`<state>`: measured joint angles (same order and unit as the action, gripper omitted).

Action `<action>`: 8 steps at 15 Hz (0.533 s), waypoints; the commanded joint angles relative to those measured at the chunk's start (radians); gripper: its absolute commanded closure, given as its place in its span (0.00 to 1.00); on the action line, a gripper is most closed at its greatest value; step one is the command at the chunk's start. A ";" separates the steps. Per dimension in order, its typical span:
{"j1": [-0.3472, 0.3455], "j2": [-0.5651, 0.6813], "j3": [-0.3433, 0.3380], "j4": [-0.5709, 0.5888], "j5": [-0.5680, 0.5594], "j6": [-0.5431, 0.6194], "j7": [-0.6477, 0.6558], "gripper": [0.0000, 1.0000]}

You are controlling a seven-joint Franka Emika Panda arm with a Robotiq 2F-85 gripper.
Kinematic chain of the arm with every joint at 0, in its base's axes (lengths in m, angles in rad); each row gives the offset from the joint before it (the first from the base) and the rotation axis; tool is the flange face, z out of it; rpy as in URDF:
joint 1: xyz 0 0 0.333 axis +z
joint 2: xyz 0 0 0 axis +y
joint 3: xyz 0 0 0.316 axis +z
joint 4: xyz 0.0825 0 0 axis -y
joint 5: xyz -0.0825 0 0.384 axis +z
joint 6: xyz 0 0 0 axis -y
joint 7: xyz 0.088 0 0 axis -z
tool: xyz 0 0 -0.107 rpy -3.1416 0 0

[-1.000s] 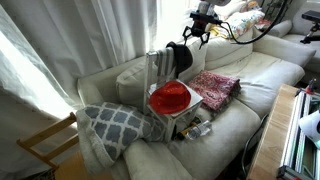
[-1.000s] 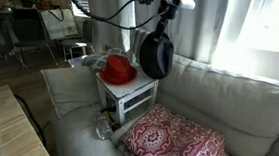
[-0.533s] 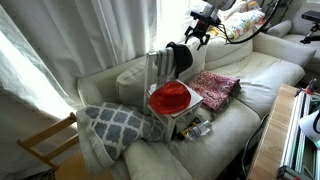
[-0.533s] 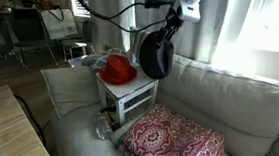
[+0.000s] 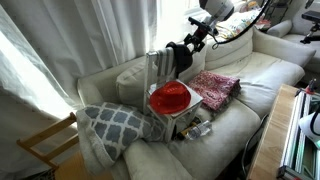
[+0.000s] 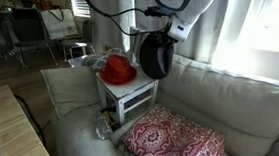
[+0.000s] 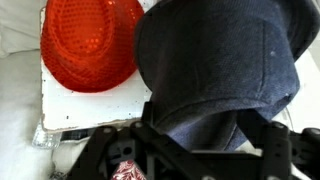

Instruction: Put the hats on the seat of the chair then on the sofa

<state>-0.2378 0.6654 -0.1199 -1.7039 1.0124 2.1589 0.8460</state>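
A bright red hat point(image 5: 170, 96) point(image 6: 118, 71) point(image 7: 90, 45) lies flat on the seat of the small pale chair point(image 5: 157, 65) point(image 6: 133, 100), which stands on the cream sofa point(image 5: 250, 75) point(image 6: 233, 105). The black hat point(image 5: 181, 58) point(image 6: 156, 55) point(image 7: 215, 60) hangs from the top of the chair's backrest. My gripper point(image 5: 196, 42) point(image 6: 173, 33) point(image 7: 210, 130) is at the black hat's upper rim. In the wrist view its fingers stand wide apart with the hat's brim between them, and no grip on it shows.
A pink-red patterned cloth point(image 5: 213, 87) point(image 6: 175, 141) lies on the sofa cushion beside the chair. A lattice-patterned pillow point(image 5: 115, 125) rests on the other side. A bare-wood chair frame point(image 5: 45, 145) stands off the sofa's end. Curtains point(image 5: 60, 50) hang behind.
The gripper has come down and tilted from above the black hat to its upper rim. Both hats have stayed where they were.
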 commanded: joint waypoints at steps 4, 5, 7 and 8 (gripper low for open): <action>0.004 0.015 -0.019 0.008 0.118 0.043 0.061 0.69; 0.006 0.007 -0.025 0.004 0.113 0.046 0.057 0.76; 0.010 -0.015 -0.042 -0.007 0.091 0.060 0.049 0.92; 0.010 -0.027 -0.049 -0.012 0.084 0.065 0.041 0.98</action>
<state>-0.2374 0.6694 -0.1434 -1.7002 1.1063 2.2007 0.8891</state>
